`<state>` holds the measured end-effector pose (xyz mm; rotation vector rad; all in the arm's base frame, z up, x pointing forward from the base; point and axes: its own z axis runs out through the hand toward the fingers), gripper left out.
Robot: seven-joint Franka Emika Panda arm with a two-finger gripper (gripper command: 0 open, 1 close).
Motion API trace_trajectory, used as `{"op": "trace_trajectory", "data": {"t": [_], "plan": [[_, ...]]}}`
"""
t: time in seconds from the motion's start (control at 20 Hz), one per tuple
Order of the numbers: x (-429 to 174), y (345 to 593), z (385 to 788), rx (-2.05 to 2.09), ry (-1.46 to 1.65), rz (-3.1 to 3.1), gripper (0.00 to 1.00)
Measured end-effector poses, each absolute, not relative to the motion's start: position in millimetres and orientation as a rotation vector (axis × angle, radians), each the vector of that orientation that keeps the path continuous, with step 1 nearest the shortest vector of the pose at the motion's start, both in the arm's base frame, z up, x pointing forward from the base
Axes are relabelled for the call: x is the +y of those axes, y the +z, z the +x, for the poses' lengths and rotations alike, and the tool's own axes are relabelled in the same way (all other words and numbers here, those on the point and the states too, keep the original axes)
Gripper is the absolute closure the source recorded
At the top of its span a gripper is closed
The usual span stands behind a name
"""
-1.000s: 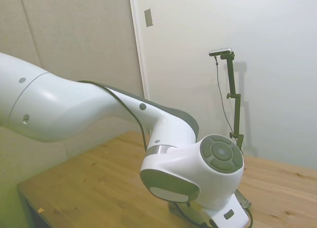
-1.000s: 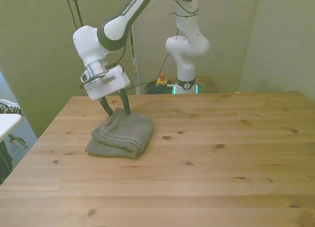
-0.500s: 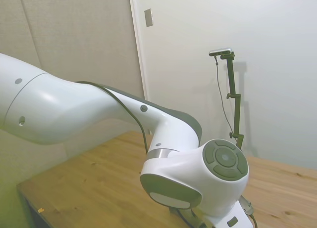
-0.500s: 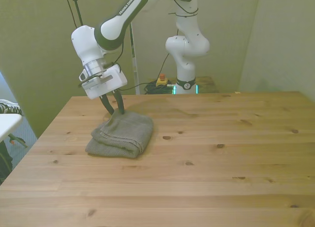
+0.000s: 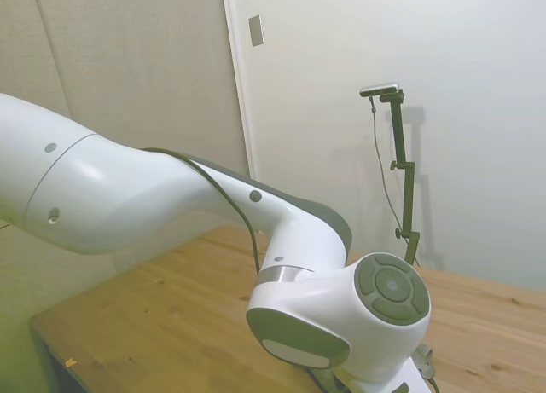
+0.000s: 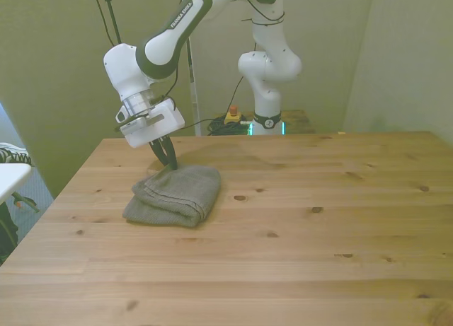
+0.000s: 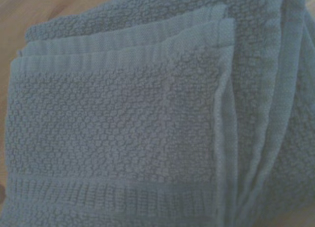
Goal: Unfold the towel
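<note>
The grey towel (image 6: 173, 195) lies folded in several layers on the wooden table (image 6: 318, 234), toward the front view's left. My gripper (image 6: 168, 163) points down at the towel's far edge, its two dark fingers drawn together on the cloth there. In the wrist view the towel (image 7: 128, 123) fills the picture from close by, with stacked folded edges along one side. The side view holds only the arm's white links over the table (image 5: 171, 325); gripper and towel are out of that view.
My own white arm's base (image 6: 269, 64) stands behind the table's far edge, with a small red-buttoned box (image 6: 231, 116) beside it. The table's edge on the front view's left runs close to the towel. A white object (image 6: 10, 174) sits off that side.
The fingers went from wide apart to drawn together. The gripper came down a little onto the towel's far edge. The towel has not moved.
</note>
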<state>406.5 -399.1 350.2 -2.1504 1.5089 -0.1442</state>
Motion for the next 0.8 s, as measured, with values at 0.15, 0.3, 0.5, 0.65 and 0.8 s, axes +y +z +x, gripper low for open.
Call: {"op": "trace_trajectory", "data": {"t": [0.15,0.3,0.5,0.65,0.8], "plan": [[-400,356,409,1.503,-0.160,-2.155,1.00],[-400,371,417,1.488,-0.194,-2.162,1.00],[-383,397,433,1.454,-0.231,-2.168,1.00],[-358,424,448,1.399,-0.257,-2.188,1.00],[-331,450,457,1.342,-0.273,-2.216,1.00]]}}
